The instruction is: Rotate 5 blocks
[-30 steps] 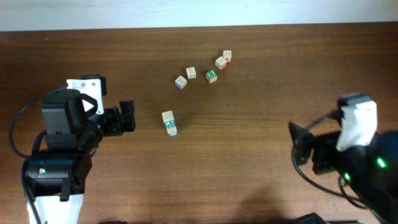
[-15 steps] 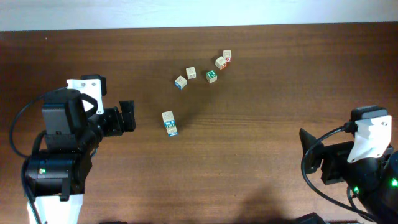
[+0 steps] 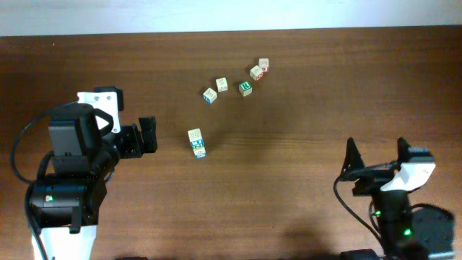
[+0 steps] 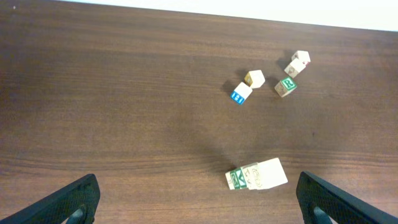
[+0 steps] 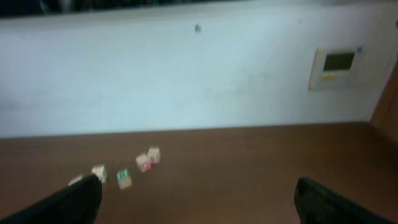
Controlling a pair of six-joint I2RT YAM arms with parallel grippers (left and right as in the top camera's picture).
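While the left arm tilts toward the blocks, the right arm faces the wall, each with jaws spread wide.

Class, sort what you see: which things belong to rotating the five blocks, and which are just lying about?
Job: touching pair of cubes; blue-lettered cube; pale cube; green R cube.
Lying about: red-marked cube; probably its neighbour cube.
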